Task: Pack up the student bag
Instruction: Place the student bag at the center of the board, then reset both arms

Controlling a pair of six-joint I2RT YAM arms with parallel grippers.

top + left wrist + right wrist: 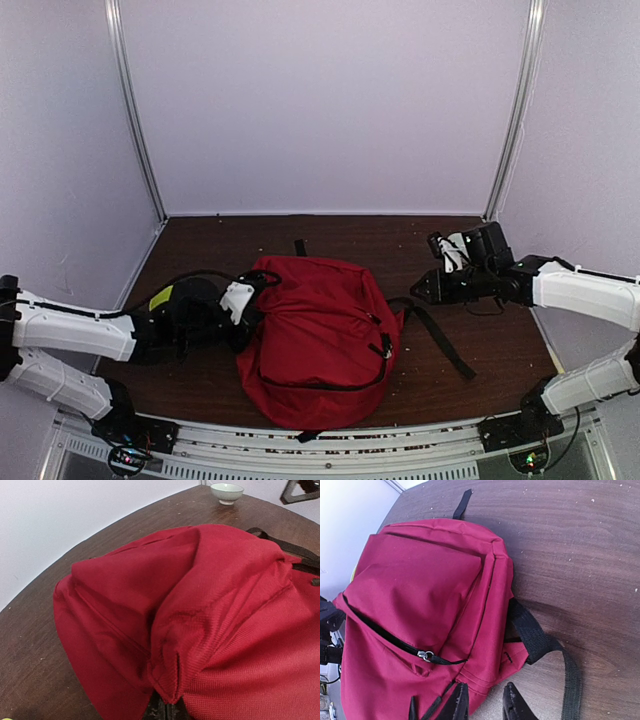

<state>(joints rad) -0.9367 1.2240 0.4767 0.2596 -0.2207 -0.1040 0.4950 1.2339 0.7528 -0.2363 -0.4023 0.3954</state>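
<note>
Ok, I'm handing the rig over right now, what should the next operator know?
Left gripper: shut on a fold of the student bag at its left edge.
Right gripper: open, empty, hovering beside the black strap.
The bag lies mid-table; its inside is hidden.
Done: nothing I can confirm. Left: packing; a small bowl shows, at the far edge, and something yellow-green behind the left arm.
</note>
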